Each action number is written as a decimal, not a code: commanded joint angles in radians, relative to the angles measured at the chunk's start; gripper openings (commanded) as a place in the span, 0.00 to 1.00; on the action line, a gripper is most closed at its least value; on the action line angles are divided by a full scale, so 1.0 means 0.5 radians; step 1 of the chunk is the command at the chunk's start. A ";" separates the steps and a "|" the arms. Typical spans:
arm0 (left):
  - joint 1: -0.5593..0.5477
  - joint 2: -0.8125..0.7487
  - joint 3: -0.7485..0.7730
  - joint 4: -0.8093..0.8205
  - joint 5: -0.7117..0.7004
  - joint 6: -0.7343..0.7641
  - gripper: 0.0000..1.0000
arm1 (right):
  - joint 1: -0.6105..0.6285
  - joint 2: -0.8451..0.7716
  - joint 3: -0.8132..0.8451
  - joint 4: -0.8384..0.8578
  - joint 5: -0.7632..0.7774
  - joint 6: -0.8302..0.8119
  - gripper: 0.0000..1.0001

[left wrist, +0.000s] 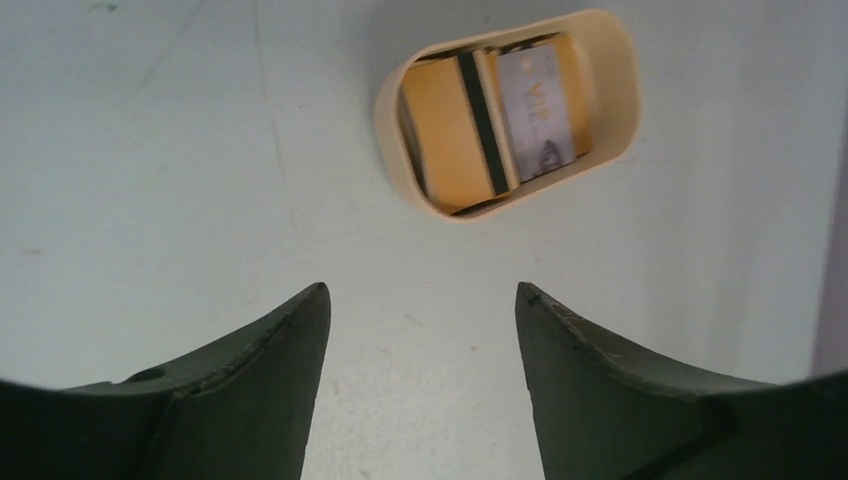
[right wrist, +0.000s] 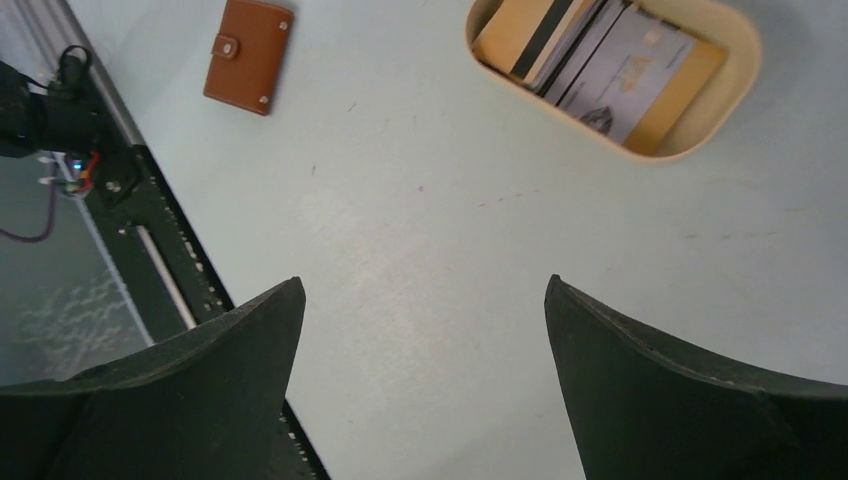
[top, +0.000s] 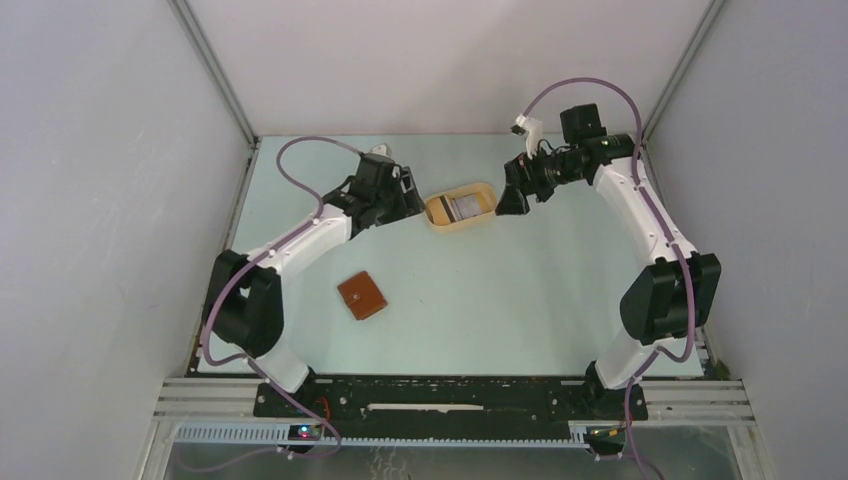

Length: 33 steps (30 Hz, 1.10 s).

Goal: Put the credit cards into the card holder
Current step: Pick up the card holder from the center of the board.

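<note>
Near tray [left wrist: 618,80], left claw [left wrist: 421,290], right claw [right wrist: 424,282] released, right wrist view adds card holder [right wrist: 248,55]

Top camera looks down from behind the arms over the whole tabletop [top: 500,300]. Wrist cameras face down, closer; all three share the tray [top: 431,211] [left wrist: 622,90] [right wrist: 745,62].

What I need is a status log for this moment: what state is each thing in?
card holder: closed, lying flat.
credit cards: overlapping inside the tray.
tray: upright, holding the cards.
left gripper: jaws open, empty.
right gripper: jaws open, empty.
</note>
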 commanded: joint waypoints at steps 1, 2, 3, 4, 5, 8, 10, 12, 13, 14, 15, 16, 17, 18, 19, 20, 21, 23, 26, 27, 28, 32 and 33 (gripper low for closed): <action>-0.011 -0.039 0.075 -0.232 -0.186 0.109 0.71 | 0.040 -0.043 -0.181 0.185 -0.170 0.184 0.98; -0.008 -0.067 0.041 -0.245 -0.200 0.129 0.70 | 0.060 -0.056 -0.235 0.198 -0.162 0.171 0.98; -0.005 -0.092 0.003 -0.246 -0.214 0.135 0.70 | 0.072 -0.072 -0.319 0.223 -0.182 0.173 0.98; -0.005 -0.120 -0.025 -0.241 -0.212 0.129 0.70 | 0.074 -0.079 -0.375 0.254 -0.220 0.198 0.98; -0.005 -0.127 -0.045 -0.221 -0.196 0.118 0.70 | 0.074 -0.083 -0.422 0.281 -0.263 0.219 0.98; -0.002 -0.115 -0.053 -0.186 -0.090 0.082 0.68 | 0.086 -0.078 -0.511 0.326 -0.327 0.237 0.98; 0.007 -0.156 -0.063 -0.278 -0.142 0.106 0.64 | 0.099 -0.075 -0.523 0.313 -0.343 0.230 0.98; 0.012 -0.285 -0.173 -0.367 -0.267 0.136 0.64 | 0.106 -0.089 -0.552 0.324 -0.369 0.225 0.98; 0.020 -0.366 -0.254 -0.382 -0.284 0.147 0.64 | 0.112 -0.096 -0.576 0.339 -0.371 0.225 0.98; 0.027 -0.457 -0.342 -0.398 -0.285 0.150 0.64 | 0.118 -0.101 -0.591 0.346 -0.373 0.224 0.98; 0.029 -0.538 -0.418 -0.423 -0.289 0.142 0.64 | 0.124 -0.099 -0.607 0.348 -0.375 0.219 0.98; 0.029 -0.613 -0.496 -0.483 -0.306 0.128 0.64 | 0.128 -0.097 -0.618 0.352 -0.379 0.216 0.98; 0.029 -0.693 -0.569 -0.518 -0.326 0.099 0.63 | 0.134 -0.090 -0.622 0.353 -0.380 0.219 0.98; 0.029 -0.769 -0.646 -0.545 -0.349 0.057 0.63 | 0.142 -0.080 -0.620 0.353 -0.380 0.219 0.98; 0.029 -0.855 -0.722 -0.565 -0.381 0.012 0.64 | 0.151 -0.076 -0.617 0.356 -0.376 0.223 0.98; 0.029 -0.939 -0.788 -0.578 -0.406 -0.036 0.64 | 0.163 -0.073 -0.614 0.357 -0.370 0.225 0.98; 0.029 -1.019 -0.854 -0.582 -0.426 -0.076 0.64 | 0.174 -0.067 -0.611 0.352 -0.366 0.225 0.98; 0.031 -1.156 -0.957 -0.584 -0.455 -0.145 0.64 | 0.198 -0.060 -0.608 0.344 -0.357 0.210 0.98; 0.062 -1.293 -1.074 -0.598 -0.446 -0.211 0.65 | 0.230 -0.055 -0.615 0.336 -0.352 0.190 0.98; 0.093 -1.316 -1.108 -0.606 -0.419 -0.234 0.65 | 0.239 -0.054 -0.616 0.336 -0.352 0.184 0.98; 0.128 -1.342 -1.143 -0.607 -0.388 -0.253 0.65 | 0.249 -0.057 -0.617 0.333 -0.352 0.177 0.98; 0.280 -1.502 -1.294 -0.558 -0.305 -0.377 0.66 | 0.273 -0.090 -0.659 0.334 -0.341 0.145 0.99; 0.313 -1.550 -1.327 -0.535 -0.291 -0.409 0.67 | 0.275 -0.101 -0.678 0.341 -0.340 0.144 0.99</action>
